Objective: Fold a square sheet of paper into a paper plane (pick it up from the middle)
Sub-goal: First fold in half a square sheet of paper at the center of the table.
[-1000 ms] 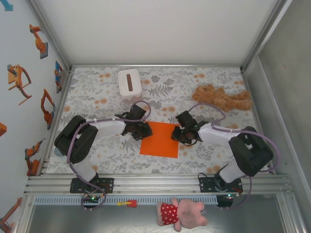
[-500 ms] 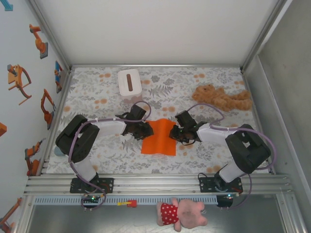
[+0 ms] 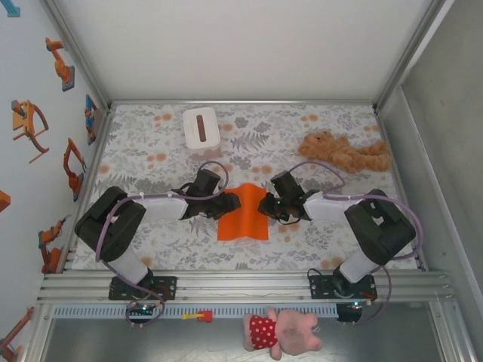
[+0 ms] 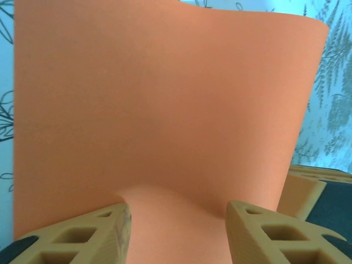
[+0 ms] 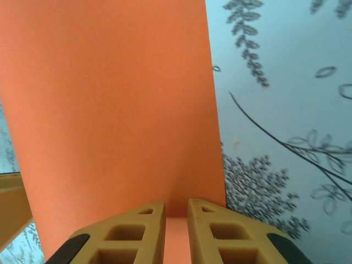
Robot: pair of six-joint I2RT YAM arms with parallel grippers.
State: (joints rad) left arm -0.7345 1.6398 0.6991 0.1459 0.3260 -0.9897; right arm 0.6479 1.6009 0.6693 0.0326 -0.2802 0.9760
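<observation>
Right gripper (image 5: 176, 206), fingers narrow, presses on the square sheet of paper (image 5: 110, 99), apparently bowing it for a centre fold. Left gripper (image 4: 179, 214) fingers stand wide; paper bulges between them, unclamped.

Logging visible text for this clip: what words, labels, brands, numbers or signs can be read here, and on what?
None can be read.
The orange paper is plain, the white tissue box shows no print, and the wall stickers are pictures without lettering.

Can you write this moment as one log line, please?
paper: bowed up in the middle | left jaws: open at paper edge | right jaws: closing on paper
</observation>
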